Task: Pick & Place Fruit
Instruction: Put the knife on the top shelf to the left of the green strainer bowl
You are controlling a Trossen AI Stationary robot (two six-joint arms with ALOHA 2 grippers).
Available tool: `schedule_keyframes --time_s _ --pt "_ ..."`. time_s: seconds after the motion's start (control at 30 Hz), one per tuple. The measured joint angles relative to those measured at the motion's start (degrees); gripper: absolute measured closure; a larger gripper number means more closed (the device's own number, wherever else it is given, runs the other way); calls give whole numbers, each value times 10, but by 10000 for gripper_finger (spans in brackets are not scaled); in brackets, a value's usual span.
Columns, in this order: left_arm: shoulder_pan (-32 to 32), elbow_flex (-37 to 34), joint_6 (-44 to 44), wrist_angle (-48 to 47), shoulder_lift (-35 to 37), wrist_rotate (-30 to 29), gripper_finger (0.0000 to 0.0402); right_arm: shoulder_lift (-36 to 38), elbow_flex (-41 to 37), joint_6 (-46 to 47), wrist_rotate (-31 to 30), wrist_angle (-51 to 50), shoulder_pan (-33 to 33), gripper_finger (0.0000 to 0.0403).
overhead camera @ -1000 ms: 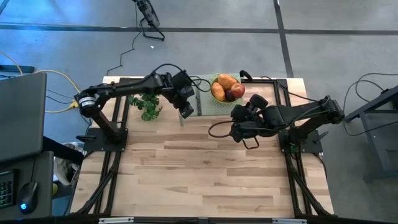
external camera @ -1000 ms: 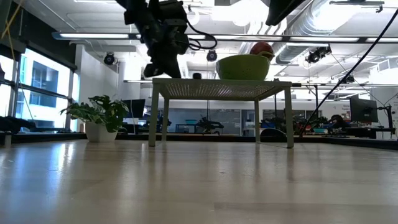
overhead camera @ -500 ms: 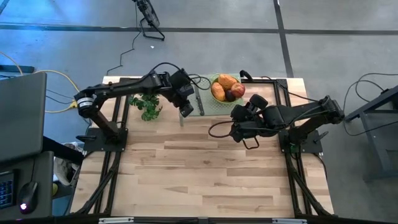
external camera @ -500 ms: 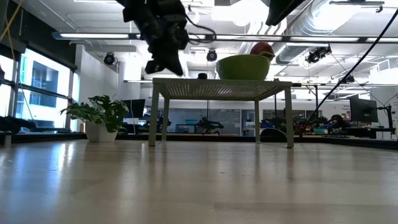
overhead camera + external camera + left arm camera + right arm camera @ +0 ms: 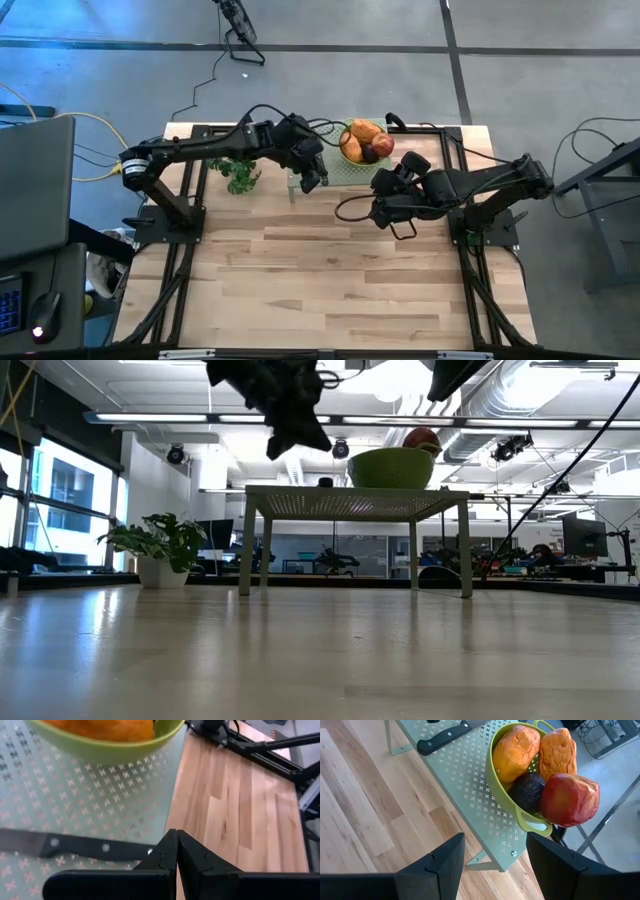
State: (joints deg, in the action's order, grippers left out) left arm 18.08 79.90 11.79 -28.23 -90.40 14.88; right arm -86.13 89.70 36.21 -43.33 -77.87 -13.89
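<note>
Fruit sits piled in a lime-green bowl (image 5: 520, 815) on a small pale-green perforated stand (image 5: 465, 780): two orange oblong pieces (image 5: 516, 751), a dark purple round one (image 5: 527, 790) and a red apple (image 5: 570, 800) by the bowl's handle. The stand rests at the far edge of a light wooden plank table (image 5: 330, 280), and a black-handled knife (image 5: 85, 847) lies on its mesh top beside the bowl. The left gripper (image 5: 312, 178) hangs over the stand's near-left part, just above the knife, its fingers pressed together on nothing. The right gripper (image 5: 380, 185) hovers over the table just beside the stand, its fingers spread apart and empty. A green leafy plant stands in a whitish pot on the table to the stand's left. Below the table is grey concrete floor with cables. Level across the tabletop, the room behind shows ceiling strip lights, ducting, large windows and what may be workstations far back.
</note>
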Motion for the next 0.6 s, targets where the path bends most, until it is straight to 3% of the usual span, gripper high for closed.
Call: schedule_keyframes --time_s 0.6 --pt "-1 0 0 51 -57 -25 401 0 0 0 0 1 0 197"
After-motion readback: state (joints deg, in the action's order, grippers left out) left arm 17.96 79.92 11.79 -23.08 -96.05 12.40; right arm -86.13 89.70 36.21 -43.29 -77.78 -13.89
